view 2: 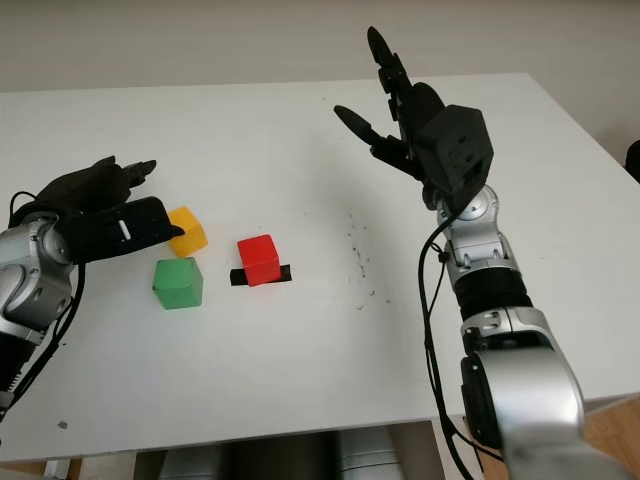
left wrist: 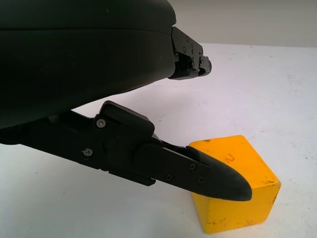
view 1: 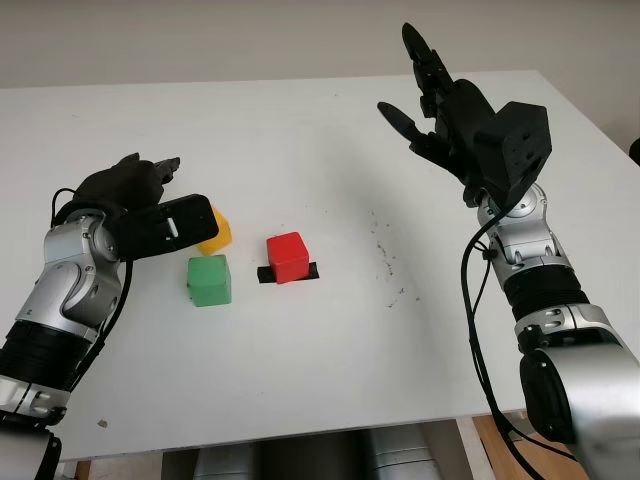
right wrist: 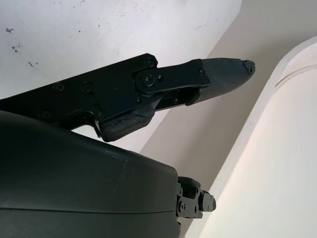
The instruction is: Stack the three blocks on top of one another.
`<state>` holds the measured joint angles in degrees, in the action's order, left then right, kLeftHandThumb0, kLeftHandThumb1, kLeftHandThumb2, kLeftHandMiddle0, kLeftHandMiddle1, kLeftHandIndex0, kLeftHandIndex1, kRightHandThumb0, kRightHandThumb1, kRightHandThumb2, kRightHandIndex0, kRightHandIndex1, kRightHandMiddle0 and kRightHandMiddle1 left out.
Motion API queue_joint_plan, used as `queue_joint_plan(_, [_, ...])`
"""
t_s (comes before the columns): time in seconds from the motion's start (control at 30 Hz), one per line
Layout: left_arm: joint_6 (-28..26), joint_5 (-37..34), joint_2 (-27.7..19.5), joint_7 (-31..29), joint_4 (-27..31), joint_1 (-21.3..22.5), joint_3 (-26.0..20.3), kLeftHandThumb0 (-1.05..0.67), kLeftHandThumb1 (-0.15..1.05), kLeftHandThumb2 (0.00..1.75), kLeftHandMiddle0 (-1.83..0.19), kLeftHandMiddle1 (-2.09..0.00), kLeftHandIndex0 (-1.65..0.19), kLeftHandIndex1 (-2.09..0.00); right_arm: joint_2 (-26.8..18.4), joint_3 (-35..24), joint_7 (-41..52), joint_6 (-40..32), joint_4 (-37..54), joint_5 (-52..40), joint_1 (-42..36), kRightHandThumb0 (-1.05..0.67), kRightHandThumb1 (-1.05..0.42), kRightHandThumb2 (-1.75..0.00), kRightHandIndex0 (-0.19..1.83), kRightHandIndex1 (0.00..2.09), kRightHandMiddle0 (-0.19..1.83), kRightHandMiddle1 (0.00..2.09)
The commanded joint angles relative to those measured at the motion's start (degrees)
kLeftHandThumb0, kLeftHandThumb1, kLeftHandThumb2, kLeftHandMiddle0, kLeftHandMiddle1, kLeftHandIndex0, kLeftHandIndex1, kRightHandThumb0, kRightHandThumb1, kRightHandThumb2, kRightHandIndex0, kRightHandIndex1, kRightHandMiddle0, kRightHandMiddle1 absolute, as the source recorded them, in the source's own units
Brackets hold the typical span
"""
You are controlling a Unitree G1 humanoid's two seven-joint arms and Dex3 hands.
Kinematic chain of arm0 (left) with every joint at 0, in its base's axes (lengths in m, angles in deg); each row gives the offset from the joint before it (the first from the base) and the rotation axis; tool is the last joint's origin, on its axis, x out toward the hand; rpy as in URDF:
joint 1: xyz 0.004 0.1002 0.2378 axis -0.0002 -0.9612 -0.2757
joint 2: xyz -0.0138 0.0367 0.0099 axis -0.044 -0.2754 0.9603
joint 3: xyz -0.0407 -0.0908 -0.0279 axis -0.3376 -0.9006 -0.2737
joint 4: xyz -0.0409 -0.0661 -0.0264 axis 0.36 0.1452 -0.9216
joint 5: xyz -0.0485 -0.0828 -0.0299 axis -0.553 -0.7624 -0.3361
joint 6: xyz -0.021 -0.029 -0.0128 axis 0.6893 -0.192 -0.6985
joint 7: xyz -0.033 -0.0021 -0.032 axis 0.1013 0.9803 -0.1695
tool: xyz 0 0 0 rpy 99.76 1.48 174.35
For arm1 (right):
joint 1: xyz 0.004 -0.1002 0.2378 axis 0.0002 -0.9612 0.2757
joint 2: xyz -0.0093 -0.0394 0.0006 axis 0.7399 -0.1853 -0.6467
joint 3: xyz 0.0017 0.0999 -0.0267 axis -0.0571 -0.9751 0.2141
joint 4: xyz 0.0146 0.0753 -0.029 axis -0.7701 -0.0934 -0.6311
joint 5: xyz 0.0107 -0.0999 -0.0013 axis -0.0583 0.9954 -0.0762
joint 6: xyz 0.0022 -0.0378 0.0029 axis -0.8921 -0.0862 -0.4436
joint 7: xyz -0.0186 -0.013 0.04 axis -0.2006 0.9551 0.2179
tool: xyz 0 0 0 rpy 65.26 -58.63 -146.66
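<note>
I have the left hand (view 2: 95, 205) open and empty, low over the white table (view 1: 330, 130), its fingers (left wrist: 198, 173) reaching toward the yellow block (left wrist: 237, 186). One fingertip sits just in front of that block's near top edge; I cannot tell if it touches. None of the three blocks is stacked yet, so I judge this the first approach.

The green block (view 2: 178, 283) lies just beside the yellow one, on the near side of the fingers. The red block (view 2: 259, 260) stands apart from both, on a strip of black tape (view 1: 312, 270), off to the right of the green block.

The next move calls for closing the fingers around the yellow block without nudging the green one.

My right hand (view 2: 400, 110) is open, raised well above the table's far right, holding nothing. There is wide bare table around the blocks, edges far off.
</note>
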<state>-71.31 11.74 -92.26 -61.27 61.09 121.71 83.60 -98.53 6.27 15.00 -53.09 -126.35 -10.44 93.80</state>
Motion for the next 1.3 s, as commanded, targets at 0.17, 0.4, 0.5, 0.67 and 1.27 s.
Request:
queue_joint_plan(0.17, [0.6, 0.4, 0.4, 0.4, 0.2, -1.0, 0.8, -0.87, 1.01, 0.05, 0.05, -0.06, -0.17, -0.06, 0.0, -0.3, -0.2, -0.3, 0.4, 0.0, 0.6, -0.88, -1.05, -0.26, -0.16, 0.05, -0.01, 0.07])
queue_joint_plan(0.4, [-0.7, -1.4, 0.7, -1.8, 3.2, -1.9, -0.3, -0.85, 0.99, 0.05, 0.06, -0.05, -0.19, -0.07, 0.0, 0.0, -0.4, -0.8, 0.8, 0.3, 0.5, -0.88, -1.05, -0.27, -0.15, 0.06, 0.00, 0.07])
queue_joint_plan(0.5, [-1.1, -1.5, 0.6, -2.0, 4.2, -2.1, -0.4, -0.86, 1.00, 0.05, 0.06, -0.06, -0.19, -0.06, 0.2, -0.1, -0.2, -2.1, 1.5, 0.0, 0.3, -0.89, -1.05, -0.27, -0.16, 0.05, -0.01, 0.06])
queue_joint_plan(0.67, [-0.9, -1.5, 1.0, 0.0, 4.5, -2.1, -1.1, -0.86, 1.02, 0.06, 0.01, -0.07, -0.20, -0.07, 0.3, 0.2, -0.3, -1.5, 1.3, 0.4, 0.3, -0.89, -1.05, -0.27, -0.16, 0.05, 0.00, 0.06])
queue_joint_plan(1.27, [-2.5, -0.2, 4.1, 12.3, 3.9, -2.0, -3.2, -0.83, 1.05, 0.43, 0.00, -0.06, -0.10, -0.04, 0.0, 1.0, -1.4, 1.4, 0.2, 2.6, 0.0, -0.89, -1.05, -0.26, -0.15, 0.06, 0.01, 0.06])
